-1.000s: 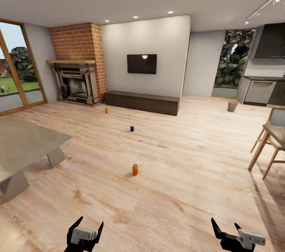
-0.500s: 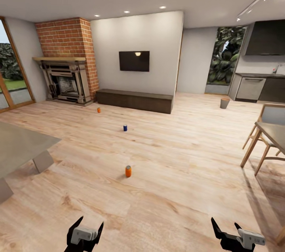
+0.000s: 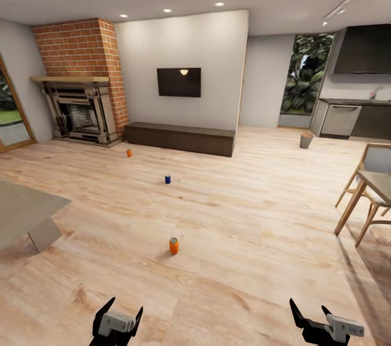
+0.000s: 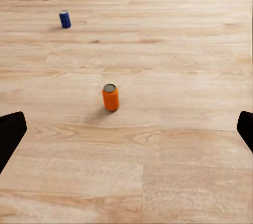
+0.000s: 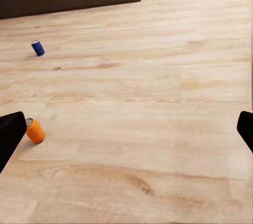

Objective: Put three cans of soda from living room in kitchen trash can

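Pale wood floor [image 3: 260,210] spreads open across the frame, dark low cabinet [image 3: 179,138] upper centre, grey bin [image 3: 306,141] upper right. Three upright cans sit well apart: orange [image 3: 174,246] centre, blue [image 3: 168,178], orange [image 3: 129,153] beyond; labels unreadable. Left gripper [image 3: 117,314] and right gripper [image 3: 309,314], bottom edge, jaws apart, empty.

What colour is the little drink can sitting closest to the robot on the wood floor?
Orange, with a silver top: the small cylindrical orange can shows best in the left wrist view.

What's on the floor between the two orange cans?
The blue can stands between the near orange can and the far orange can, roughly in line, seen in the head view.
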Available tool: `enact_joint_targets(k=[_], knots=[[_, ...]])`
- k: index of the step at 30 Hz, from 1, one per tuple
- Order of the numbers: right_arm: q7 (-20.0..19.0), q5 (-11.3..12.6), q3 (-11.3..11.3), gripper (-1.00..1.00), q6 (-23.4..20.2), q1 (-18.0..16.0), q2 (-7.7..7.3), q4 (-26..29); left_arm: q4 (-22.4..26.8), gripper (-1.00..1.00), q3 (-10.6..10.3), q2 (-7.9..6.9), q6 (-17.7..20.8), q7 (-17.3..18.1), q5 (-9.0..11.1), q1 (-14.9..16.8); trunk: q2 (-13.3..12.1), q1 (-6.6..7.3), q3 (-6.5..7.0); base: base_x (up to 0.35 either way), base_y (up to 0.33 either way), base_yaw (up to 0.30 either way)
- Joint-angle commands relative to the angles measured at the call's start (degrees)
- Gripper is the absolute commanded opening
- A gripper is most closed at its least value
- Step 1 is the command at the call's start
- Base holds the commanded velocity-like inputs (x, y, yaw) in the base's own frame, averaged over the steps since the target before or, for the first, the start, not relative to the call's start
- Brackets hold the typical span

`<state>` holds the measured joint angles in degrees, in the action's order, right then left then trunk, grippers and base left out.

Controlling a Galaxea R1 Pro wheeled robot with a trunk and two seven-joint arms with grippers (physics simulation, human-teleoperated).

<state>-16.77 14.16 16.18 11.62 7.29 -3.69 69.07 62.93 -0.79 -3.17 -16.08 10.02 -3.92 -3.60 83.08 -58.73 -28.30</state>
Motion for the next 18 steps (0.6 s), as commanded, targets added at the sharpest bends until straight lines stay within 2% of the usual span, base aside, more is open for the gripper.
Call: enact_joint_targets(k=[1, 8, 18], knots=[[-0.01, -0.01, 0.00, 1.00, 0.01, 0.00, 0.00, -0.03, 0.00, 1.00, 0.00, 0.00, 0.00, -0.02, -0.02, 0.00, 0.00, 0.00, 0.02, 0.328, 0.020, -0.222], [-0.03, 0.00, 0.07, 1.00, 0.06, 0.00, 0.00, -0.03, 0.07, 1.00, 0.00, 0.00, 0.00, -0.08, -0.04, 0.00, 0.00, 0.00, 0.22, 0.319, -0.035, -0.235], [-0.21, -0.05, 0.08, 1.00, 0.14, 0.00, -0.07, 0.01, 0.01, 1.00, 0.00, 0.00, -0.06, -0.16, -0.04, 0.00, 0.00, 0.00, 0.55, 0.282, -0.146, -0.243]])
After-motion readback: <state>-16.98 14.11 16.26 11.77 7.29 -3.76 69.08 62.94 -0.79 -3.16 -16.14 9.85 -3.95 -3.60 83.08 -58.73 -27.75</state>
